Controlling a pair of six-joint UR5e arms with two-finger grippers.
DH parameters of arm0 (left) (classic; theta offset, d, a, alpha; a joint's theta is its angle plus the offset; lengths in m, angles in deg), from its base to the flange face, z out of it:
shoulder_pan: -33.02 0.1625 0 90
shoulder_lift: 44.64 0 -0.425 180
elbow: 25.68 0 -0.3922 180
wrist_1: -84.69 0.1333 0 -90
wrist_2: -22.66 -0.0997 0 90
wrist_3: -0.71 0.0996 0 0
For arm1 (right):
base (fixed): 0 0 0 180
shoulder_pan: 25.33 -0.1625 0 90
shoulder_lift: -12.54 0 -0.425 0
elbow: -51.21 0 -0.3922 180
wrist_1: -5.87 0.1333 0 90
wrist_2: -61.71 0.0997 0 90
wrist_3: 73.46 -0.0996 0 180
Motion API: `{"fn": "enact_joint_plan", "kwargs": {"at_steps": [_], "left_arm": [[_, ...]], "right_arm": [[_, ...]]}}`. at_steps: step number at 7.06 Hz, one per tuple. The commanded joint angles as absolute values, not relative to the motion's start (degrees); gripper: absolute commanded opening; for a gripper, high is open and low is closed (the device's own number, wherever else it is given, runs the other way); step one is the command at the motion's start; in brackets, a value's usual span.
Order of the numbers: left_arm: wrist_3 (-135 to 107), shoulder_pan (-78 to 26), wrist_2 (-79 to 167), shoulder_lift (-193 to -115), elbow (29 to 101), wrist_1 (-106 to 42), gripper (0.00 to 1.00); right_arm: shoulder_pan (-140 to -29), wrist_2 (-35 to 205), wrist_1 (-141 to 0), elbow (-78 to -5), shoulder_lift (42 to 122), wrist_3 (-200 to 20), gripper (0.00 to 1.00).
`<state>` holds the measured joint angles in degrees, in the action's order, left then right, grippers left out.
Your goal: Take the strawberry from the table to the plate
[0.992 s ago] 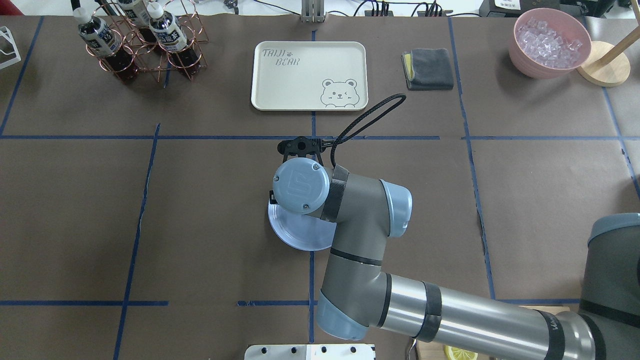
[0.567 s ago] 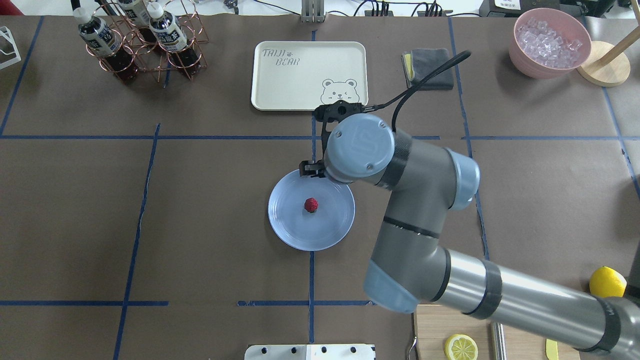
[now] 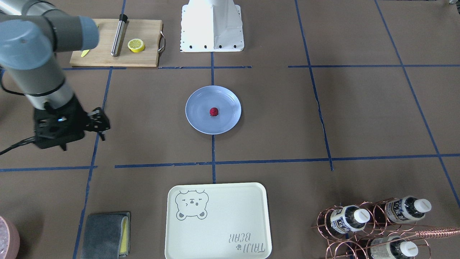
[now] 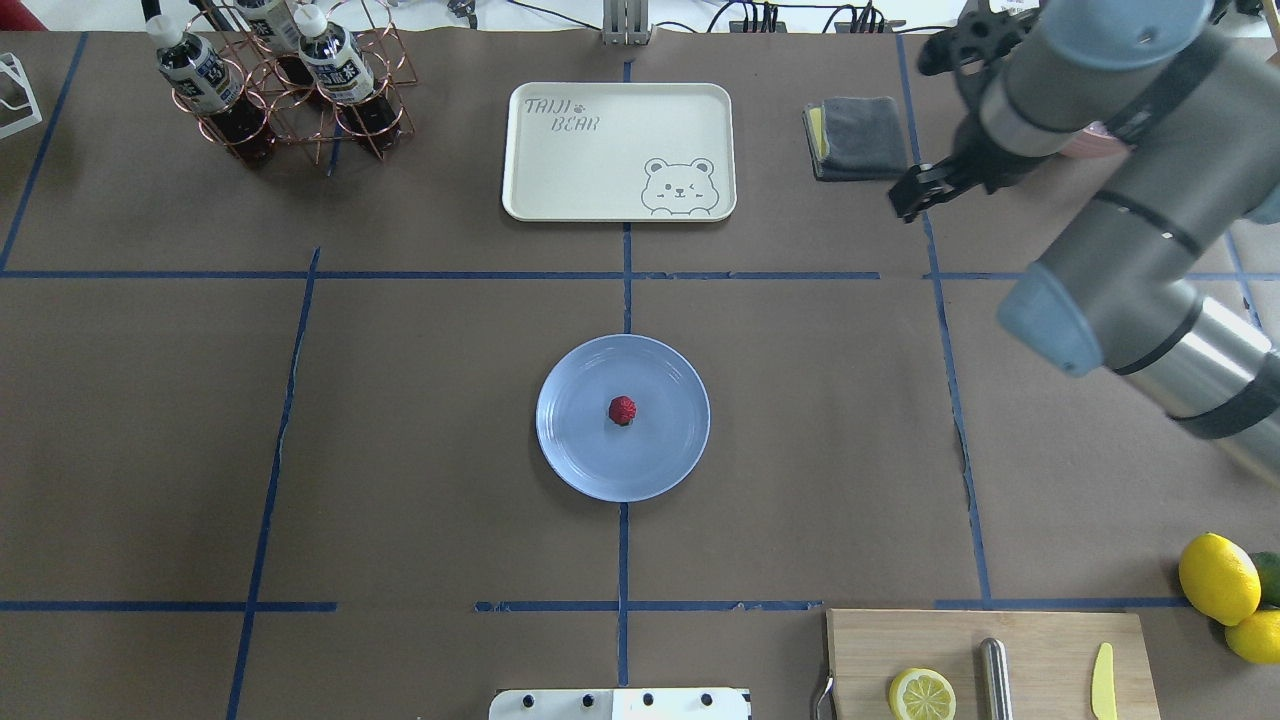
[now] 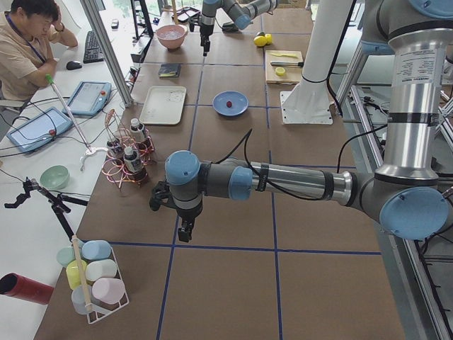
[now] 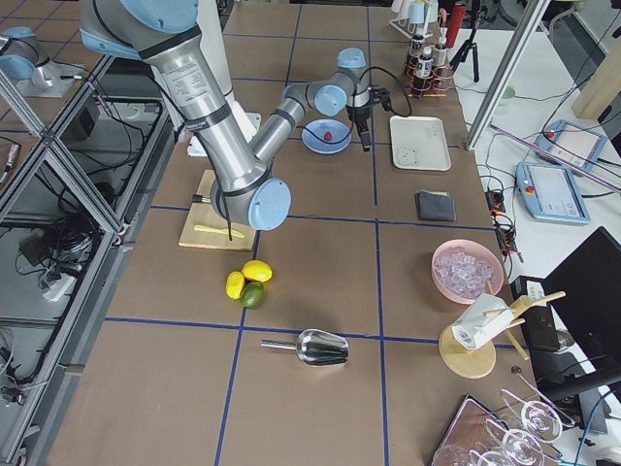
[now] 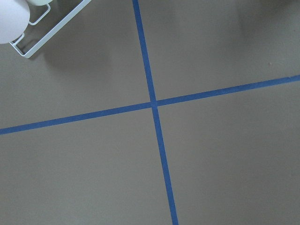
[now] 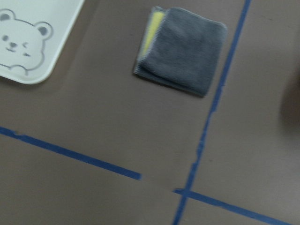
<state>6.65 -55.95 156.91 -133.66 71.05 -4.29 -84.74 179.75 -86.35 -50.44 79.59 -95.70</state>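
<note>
The small dark-red strawberry (image 4: 622, 410) (image 3: 214, 112) lies at the middle of the light-blue plate (image 4: 575, 440) (image 3: 196, 118), which rests on the brown table (image 4: 430, 420) at its centre. My right gripper (image 4: 905, 200) (image 3: 102, 124) hangs far from the plate, beside the grey cloth, open and holding nothing. Its wrist view shows only that cloth, a corner of the cream bear tray and blue tape lines. My left gripper (image 5: 182, 230) hovers over bare table at the far left end and shows only in the exterior left view, and it is open.
A cream bear tray (image 4: 620, 150) lies beyond the plate, a grey cloth (image 4: 860, 135) to its right, and a copper bottle rack (image 4: 290, 80) at back left. A cutting board (image 4: 1040, 640) with a lemon half and loose lemons (image 4: 1215, 578) sit front right. A person (image 5: 21, 49) sits beside the table.
My right arm has risen off the plate and swung away to the back right, towards the grey cloth. The strawberry stays on the plate, now uncovered.
</note>
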Motion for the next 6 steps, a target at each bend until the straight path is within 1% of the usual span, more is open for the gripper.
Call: {"fn": "enact_joint_plan", "kwargs": {"at_steps": [1,2,3,4,5,6], "left_arm": [[6.7,-55.9,157.1,-133.1,71.2,-4.4,1.0],[6.7,-55.9,157.0,-133.1,71.0,-4.7,1.0],[6.7,-55.9,157.0,-133.1,71.3,-4.5,1.0],[6.7,-55.9,157.0,-133.1,71.3,-4.5,1.0],[6.6,-55.9,157.0,-133.1,71.2,-4.5,1.0],[6.7,-55.9,157.0,-133.1,71.2,-4.4,1.0]], "right_arm": [[-101.9,187.6,-86.7,-47.7,89.1,-76.1,1.0],[-104.8,187.3,-86.0,-47.2,95.6,-76.1,1.0],[-107.3,187.3,-85.3,-47.4,99.9,-74.9,1.0],[-107.9,187.2,-81.5,-47.6,105.8,-74.2,1.0],[-107.9,187.4,-76.4,-47.2,110.3,-74.7,1.0],[-108.1,187.6,-73.7,-46.7,113.1,-74.8,1.0]]}}
